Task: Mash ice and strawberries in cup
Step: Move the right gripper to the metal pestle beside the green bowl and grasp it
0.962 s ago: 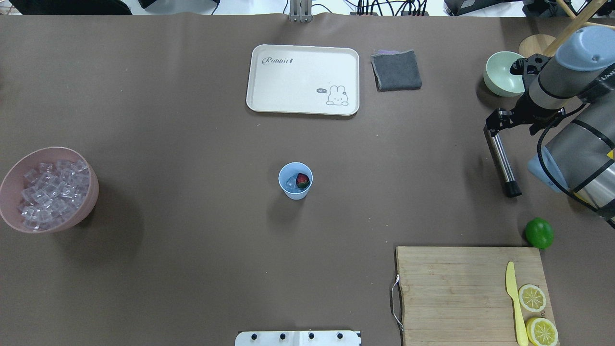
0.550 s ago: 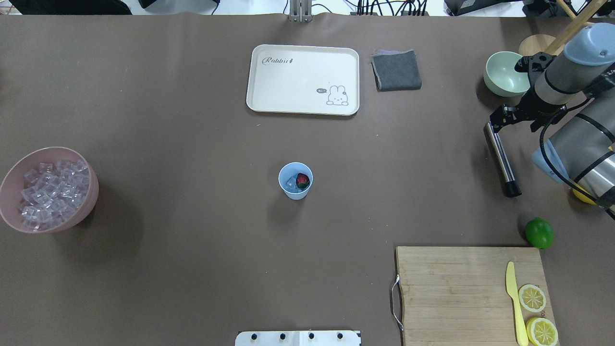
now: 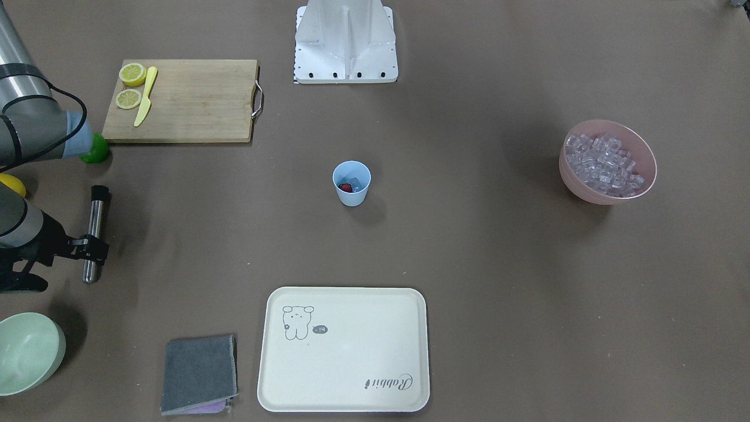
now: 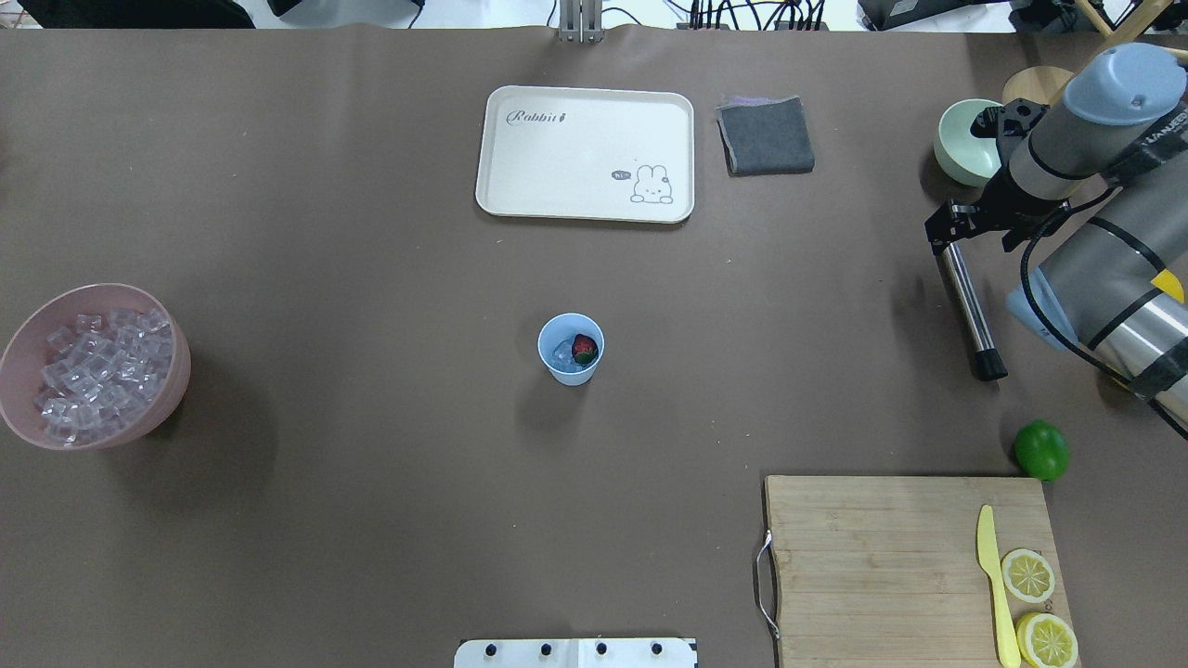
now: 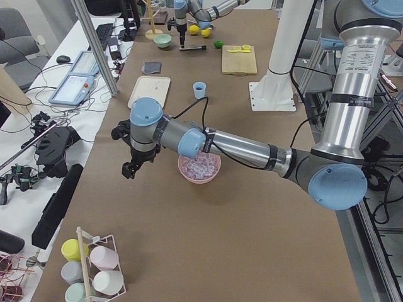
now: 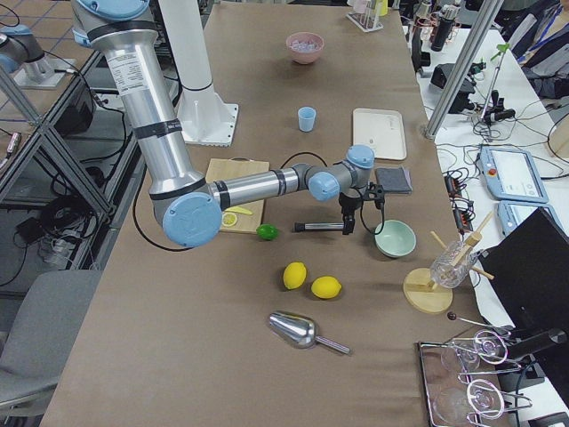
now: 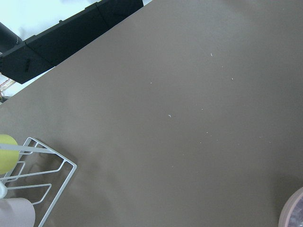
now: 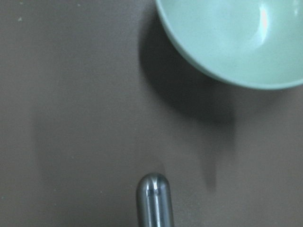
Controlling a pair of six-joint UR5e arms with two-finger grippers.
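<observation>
Two items sit in the small light-blue plastic tumbler [image 3: 351, 192] at mid-table in the front-facing view: a small red strawberry [image 3: 346, 187] and a few clear ice cubes [image 3: 355, 181]. The right gripper [image 3: 89, 246] is at one end of a steel rod with a black tip [image 3: 94, 220], a black finger on either side of it; whether the fingers press on it, I cannot tell. A large pink bowl [image 3: 606, 196] of ice cubes is well apart from the tumbler.

Overhead: the tumbler stands upright between a cream rectangular tray [image 4: 585, 153] and a wooden cutting board [image 4: 882, 557]. The rod lies flat near a round green lime [image 4: 1041, 450].

Exterior left: the left gripper [image 5: 129, 170] hangs over bare table beside the pink bowl; spread or pressed together, cannot tell.

Exterior right: the right gripper points down at the rod's end, next to a pale green bowl [image 6: 395, 238].

Left wrist: brown table and a white wire rack [image 7: 42, 179]; no fingers visible.

Right wrist: rounded rod end at bottom edge, green bowl above; fingers not visible.
</observation>
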